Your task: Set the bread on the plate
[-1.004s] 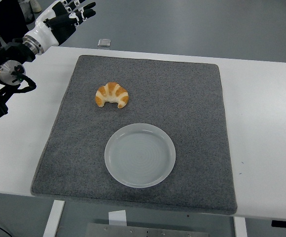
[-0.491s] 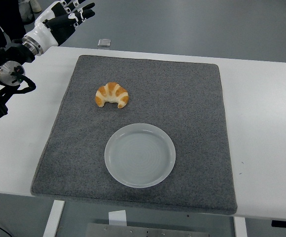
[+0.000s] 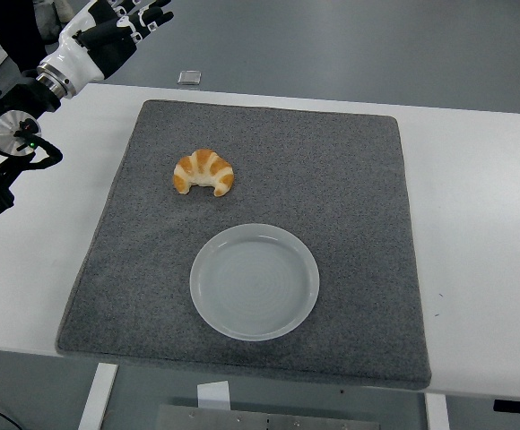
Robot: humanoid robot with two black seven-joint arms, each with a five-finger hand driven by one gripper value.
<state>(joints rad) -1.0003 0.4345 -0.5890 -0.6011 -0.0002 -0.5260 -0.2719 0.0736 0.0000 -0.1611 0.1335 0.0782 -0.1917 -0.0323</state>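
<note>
The golden, crescent-shaped bread [image 3: 203,172] lies on the grey felt mat [image 3: 350,179], just beyond the empty round translucent plate [image 3: 255,281]. The left hand [image 3: 108,34] hangs well beyond the mat's far-left corner, fingers [image 3: 152,12] loosely spread, holding nothing.

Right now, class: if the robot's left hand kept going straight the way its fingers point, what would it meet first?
Probably nothing. The left hand is raised at the top left, open fingers aimed up and right, beyond the table's far edge. That line passes away from the croissant and plate. Depth is uncertain.
</note>
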